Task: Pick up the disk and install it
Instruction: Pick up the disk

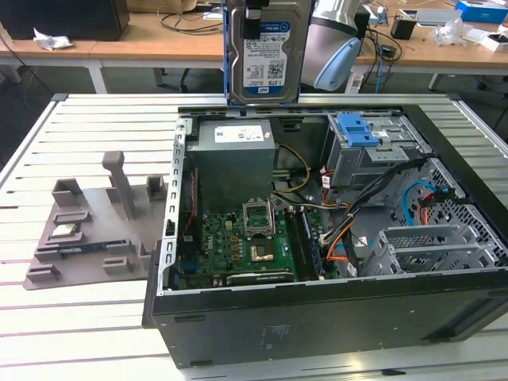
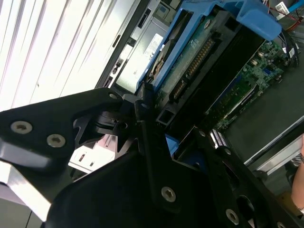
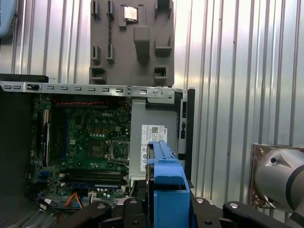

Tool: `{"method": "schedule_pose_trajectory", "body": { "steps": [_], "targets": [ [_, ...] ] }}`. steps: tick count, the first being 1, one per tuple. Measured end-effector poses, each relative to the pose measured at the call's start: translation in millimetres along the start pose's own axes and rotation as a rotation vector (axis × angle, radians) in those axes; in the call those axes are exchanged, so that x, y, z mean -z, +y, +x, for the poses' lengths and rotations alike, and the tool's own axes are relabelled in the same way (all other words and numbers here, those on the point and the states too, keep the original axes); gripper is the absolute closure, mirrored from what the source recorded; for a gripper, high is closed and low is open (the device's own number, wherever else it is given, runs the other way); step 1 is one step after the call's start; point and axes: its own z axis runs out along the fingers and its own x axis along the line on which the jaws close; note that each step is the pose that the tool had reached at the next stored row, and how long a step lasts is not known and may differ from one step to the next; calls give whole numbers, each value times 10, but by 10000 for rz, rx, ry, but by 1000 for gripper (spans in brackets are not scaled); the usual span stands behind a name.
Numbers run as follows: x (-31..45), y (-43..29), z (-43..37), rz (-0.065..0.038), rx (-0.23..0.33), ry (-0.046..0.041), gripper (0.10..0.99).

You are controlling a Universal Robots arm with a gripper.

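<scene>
Disk [image 1: 266,55] hangs upright, gripped by the closed claw [image 1: 252,16] above the open computer case [image 1: 317,313]: pickup complete, installation into the case not yet done.

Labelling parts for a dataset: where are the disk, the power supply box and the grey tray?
the disk [image 1: 266,67]: exterior view, its barcode label.
the power supply box [image 1: 230,178]: exterior view, its grey side wall.
the grey tray [image 1: 79,270]: exterior view, bare base.
</scene>
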Motion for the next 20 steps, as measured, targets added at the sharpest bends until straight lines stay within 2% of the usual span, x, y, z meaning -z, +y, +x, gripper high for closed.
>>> {"method": "schedule_pose_trajectory", "body": {
  "steps": [20],
  "targets": [
    [-123,-33,1,0,0,0,722]
  ]
}}
